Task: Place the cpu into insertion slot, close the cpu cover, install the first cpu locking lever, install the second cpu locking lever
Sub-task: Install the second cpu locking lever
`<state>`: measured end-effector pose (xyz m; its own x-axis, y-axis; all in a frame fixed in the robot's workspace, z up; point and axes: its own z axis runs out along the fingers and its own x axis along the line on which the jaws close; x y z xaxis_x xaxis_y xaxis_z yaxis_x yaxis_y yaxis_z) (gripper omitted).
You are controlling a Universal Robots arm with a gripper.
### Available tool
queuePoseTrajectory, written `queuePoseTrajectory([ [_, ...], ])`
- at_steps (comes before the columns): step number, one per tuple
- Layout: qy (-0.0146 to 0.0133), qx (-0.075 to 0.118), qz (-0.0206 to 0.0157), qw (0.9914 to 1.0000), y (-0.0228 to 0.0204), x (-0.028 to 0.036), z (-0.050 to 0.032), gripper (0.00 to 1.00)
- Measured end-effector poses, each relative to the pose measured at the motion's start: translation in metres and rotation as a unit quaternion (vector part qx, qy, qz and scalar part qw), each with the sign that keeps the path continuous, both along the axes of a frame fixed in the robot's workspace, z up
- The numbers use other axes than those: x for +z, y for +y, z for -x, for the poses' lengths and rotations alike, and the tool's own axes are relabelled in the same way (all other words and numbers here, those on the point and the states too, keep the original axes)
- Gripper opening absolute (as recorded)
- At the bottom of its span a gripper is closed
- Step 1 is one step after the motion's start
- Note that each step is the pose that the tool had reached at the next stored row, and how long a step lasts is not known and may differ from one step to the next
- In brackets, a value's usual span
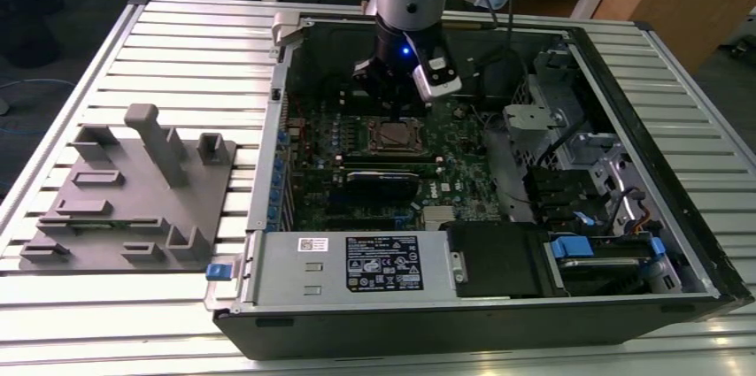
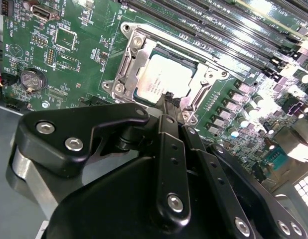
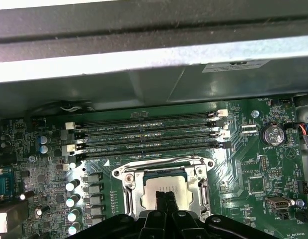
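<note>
Clenched fingers (image 2: pixel 170 97) touching cpu (image 2: pixel 164 78), seated under cpu cover (image 2: pixel 128 62), label print unreadable

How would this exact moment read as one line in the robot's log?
cpu: seated in insertion slot | cpu cover: down around it | gripper: shut, tips at socket edge

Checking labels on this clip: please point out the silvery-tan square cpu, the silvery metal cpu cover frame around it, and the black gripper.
cpu (image 2: pixel 163 79), second wrist view, middle of its metal top.
cpu cover (image 2: pixel 130 59), second wrist view, the frame's side bar.
gripper (image 3: pixel 165 198), first wrist view, between its closed fingertips over the chip.
</note>
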<state>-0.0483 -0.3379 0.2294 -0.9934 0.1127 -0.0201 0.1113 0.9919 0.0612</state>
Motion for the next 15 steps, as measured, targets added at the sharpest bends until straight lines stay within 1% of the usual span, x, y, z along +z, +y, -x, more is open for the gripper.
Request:
queuePoseTrajectory([
  [6, -0.0001, 0.0, -0.0001, 1.0, 0.0, 0.0002, 0.0, 0.1],
  [8, 0.0, 0.0, -0.0001, 1.0, 0.0, 0.0043, 0.0, 0.1],
  [15, 0.0, 0.0, -0.0001, 1.0, 0.0, 0.0061, 0.0, 0.1],
])
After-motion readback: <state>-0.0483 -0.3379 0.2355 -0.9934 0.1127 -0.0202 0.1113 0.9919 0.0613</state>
